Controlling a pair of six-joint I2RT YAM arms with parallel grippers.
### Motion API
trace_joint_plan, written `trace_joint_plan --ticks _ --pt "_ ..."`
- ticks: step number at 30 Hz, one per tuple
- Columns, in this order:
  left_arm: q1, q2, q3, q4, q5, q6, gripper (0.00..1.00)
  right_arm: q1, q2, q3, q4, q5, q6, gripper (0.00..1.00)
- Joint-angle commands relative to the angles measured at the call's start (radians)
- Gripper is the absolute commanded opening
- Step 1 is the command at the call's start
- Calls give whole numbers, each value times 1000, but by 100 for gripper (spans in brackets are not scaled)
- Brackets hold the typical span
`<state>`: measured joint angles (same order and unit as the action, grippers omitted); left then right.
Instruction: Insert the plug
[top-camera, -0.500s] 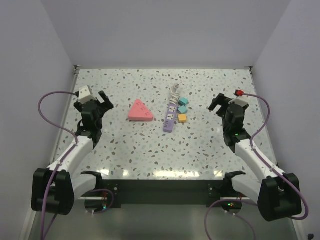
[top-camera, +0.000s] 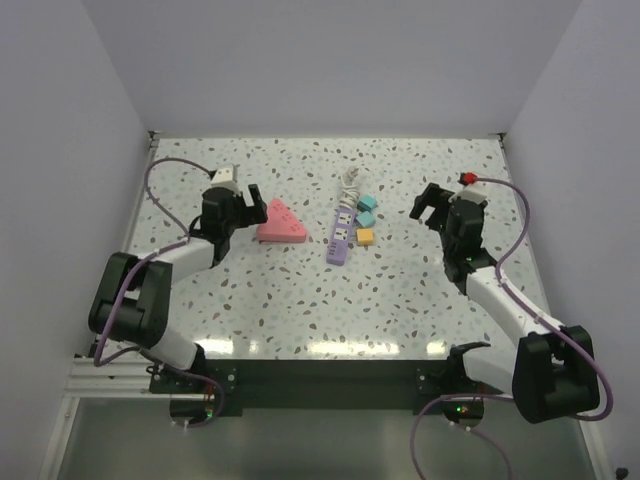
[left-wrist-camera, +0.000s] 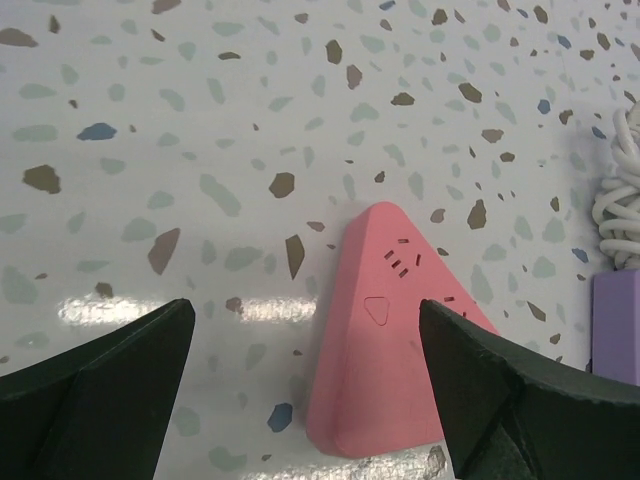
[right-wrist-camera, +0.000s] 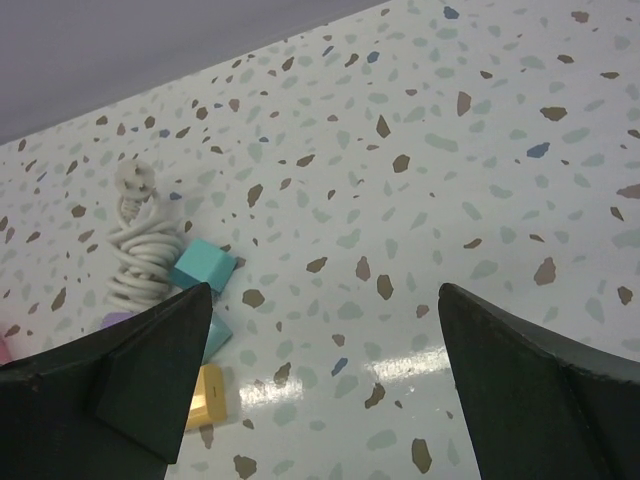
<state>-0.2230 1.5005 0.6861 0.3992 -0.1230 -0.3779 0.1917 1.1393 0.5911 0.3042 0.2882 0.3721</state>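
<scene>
Reaching over a speckled white tabletop (top-camera: 300, 300), the left gripper (top-camera: 248, 208) stood with jaws spread just beside a pink triangular plastic socket block (top-camera: 285, 228) in the top view. The right gripper (top-camera: 427, 205), equally wide and holding nothing, hung well apart from a purple plastic power strip (top-camera: 341, 235). The white round plug (top-camera: 350, 176) lay untouched at the strip's far end, on its bundled white cord (top-camera: 349, 188). Two teal cubes (top-camera: 367, 203) and a yellow cube (top-camera: 365, 237) sat beside the strip.

From the left wrist, the black fingers (left-wrist-camera: 100, 380) flanked the slotted pink block (left-wrist-camera: 395, 340).

From the right wrist, the plug (right-wrist-camera: 130, 180) topped its coiled cord (right-wrist-camera: 145, 255) beyond the open fingers (right-wrist-camera: 540, 380).
</scene>
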Motion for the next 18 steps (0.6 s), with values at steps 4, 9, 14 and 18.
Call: trace_joint_plan --ticks 4,9,14,18 --pt "-3 151 131 24 174 33 100 5 80 98 -16 -107 -35 99" --pt "-3 193 151 -3 220 27 98 5 117 116 -27 -127 -38 99" --pt "-3 231 148 -25 246 7 87 5 125 122 -28 -146 -38 99" --pt "-3 233 129 -26 238 -15 84 5 117 119 -30 -152 -39 99"
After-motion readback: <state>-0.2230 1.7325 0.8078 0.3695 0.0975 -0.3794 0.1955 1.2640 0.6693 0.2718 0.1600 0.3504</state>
